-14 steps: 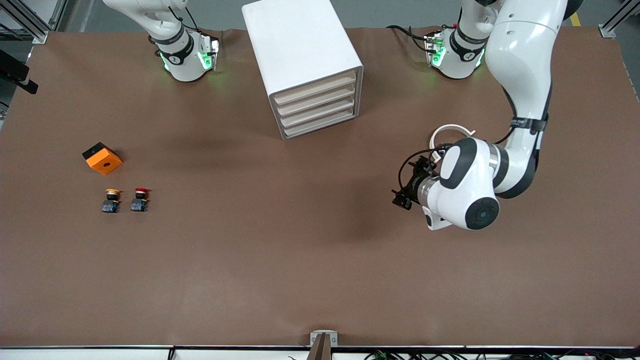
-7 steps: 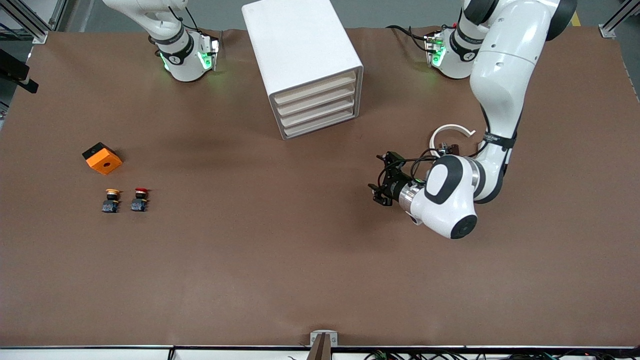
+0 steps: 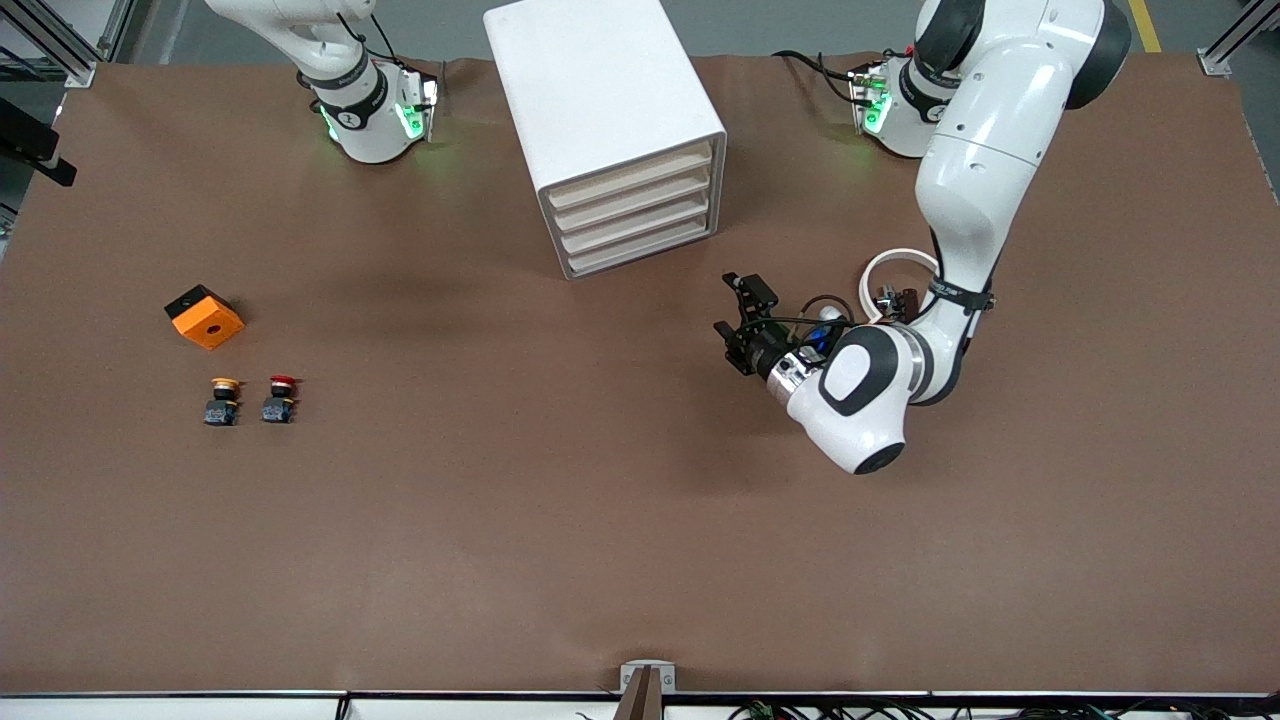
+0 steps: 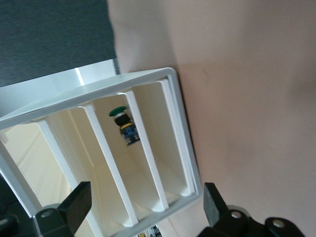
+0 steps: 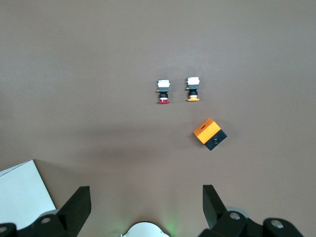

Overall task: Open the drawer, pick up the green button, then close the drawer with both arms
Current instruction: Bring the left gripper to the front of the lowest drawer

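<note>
Reaching in from the upper right of the front view, the left arm bends down to a low pose, its left gripper sitting right of centre with both fingers spread wide and nothing between them. It points toward the drawer cabinet, a white four-tier unit at top centre whose drawer fronts face the lower right of that frame; a strip of bare brown table separates the gripper from the cabinet's lower corner. A white ring-shaped part lies on the table beside the left arm's forearm.

In the left wrist view the cabinet's slatted front fills the lower left, and the button with its green cap shows through the slats inside one compartment, left of centre in that frame. Which tier it is cannot be told.

The right arm waits at the upper left of the front view, its hand partly in view at the left edge of that frame. The right wrist view shows the right gripper at the bottom edge, fingers wide apart and empty, high over the table.

At the left of the front view sit an orange block, a yellow-capped button and a red-capped button, the two buttons just beside each other. The whole lower half of the table is open, out to its front edge.
</note>
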### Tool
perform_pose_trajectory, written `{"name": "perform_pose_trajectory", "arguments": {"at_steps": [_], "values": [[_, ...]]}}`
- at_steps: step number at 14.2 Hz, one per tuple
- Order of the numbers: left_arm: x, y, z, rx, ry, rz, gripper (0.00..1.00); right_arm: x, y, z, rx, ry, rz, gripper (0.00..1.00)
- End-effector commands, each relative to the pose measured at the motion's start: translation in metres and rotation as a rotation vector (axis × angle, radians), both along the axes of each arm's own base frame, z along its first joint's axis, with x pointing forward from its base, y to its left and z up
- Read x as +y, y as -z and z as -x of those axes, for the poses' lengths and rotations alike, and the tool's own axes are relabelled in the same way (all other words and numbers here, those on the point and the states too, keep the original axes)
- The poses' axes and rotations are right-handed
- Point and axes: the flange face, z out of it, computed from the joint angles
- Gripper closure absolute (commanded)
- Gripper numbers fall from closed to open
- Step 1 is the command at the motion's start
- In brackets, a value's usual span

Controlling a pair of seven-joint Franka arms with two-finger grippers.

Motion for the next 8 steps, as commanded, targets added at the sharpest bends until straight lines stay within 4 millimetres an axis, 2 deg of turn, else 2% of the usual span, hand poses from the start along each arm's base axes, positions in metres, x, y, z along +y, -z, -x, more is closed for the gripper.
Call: {"name": "perform_pose_trajectory", "arguments": {"at_steps": [1,2,3,7,8], "values": [[-0.013,0.015,0.028,0.105,0.011,-0.019,0.00,0.000,-0.004,0.007,-0.011,-0.012,0.024,0.00],[-0.018,0.026,0.041,0.149,0.017,-0.057,0.01,0.000,-0.004,0.007,-0.011,-0.012,0.024,0.00],[-0.018,0.034,0.049,0.180,0.018,-0.081,0.12,0.000,-0.004,0.007,-0.011,-0.012,0.024,0.00],[-0.021,0.058,0.071,0.260,0.035,-0.120,0.41,0.000,-0.004,0.007,-0.011,-0.011,0.024,0.00],[-0.022,0.060,0.076,0.270,0.041,-0.123,0.42,0.000,-0.004,0.007,-0.009,-0.011,0.024,0.00]]}}
